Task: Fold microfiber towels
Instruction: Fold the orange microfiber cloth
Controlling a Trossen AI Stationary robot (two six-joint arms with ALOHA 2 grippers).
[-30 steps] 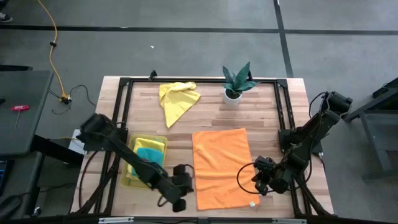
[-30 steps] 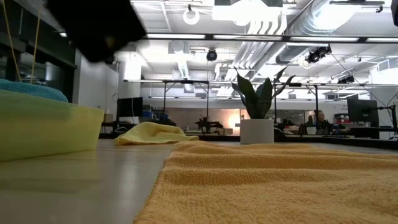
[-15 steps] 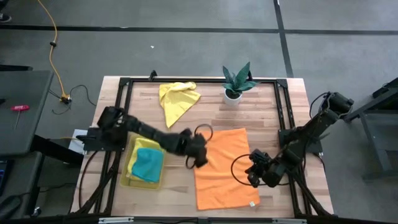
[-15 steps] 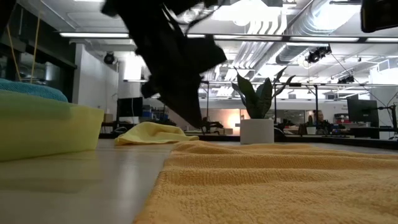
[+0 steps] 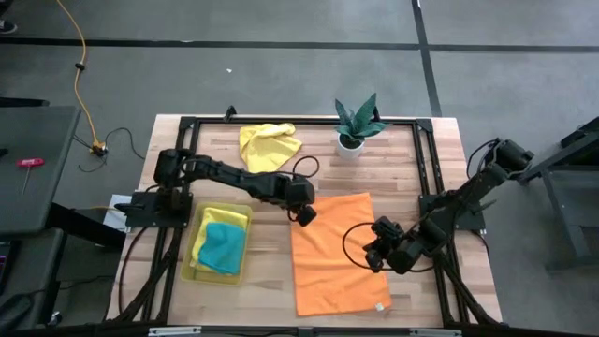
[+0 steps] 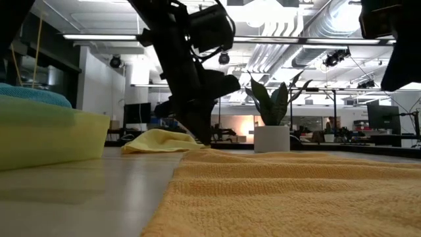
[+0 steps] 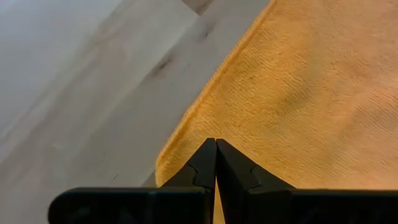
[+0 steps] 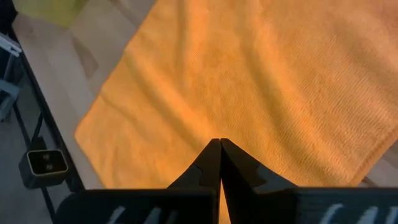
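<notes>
An orange towel (image 5: 337,262) lies spread flat on the wooden table, right of the middle. My left gripper (image 5: 305,217) is shut, its tips pointing down at the towel's far-left corner (image 7: 171,163). My right gripper (image 5: 372,256) is shut too and hangs above the towel's right half (image 8: 249,74), clear of it. A crumpled yellow towel (image 5: 270,145) lies by the far edge. A teal towel (image 5: 223,249) rests on a yellow one (image 5: 225,219) inside the tray. My left gripper's shut fingertips (image 7: 205,155) stand just inside the orange towel's far-left corner, slanting down from the table's left. Whether they touch the cloth I cannot tell.
A translucent yellow tray (image 5: 198,267) sits at the near left. A small potted plant (image 5: 356,126) stands at the far edge, right of the yellow towel. Black frame rails (image 5: 426,168) run along the table's sides. Bare wood lies between tray and orange towel.
My left gripper has swung from the near edge, left of the orange towel, toward the far edge and the right, to the towel's far-left corner, turning as it went and staying shut. My right gripper has drifted a little toward the table's left, over the towel.
</notes>
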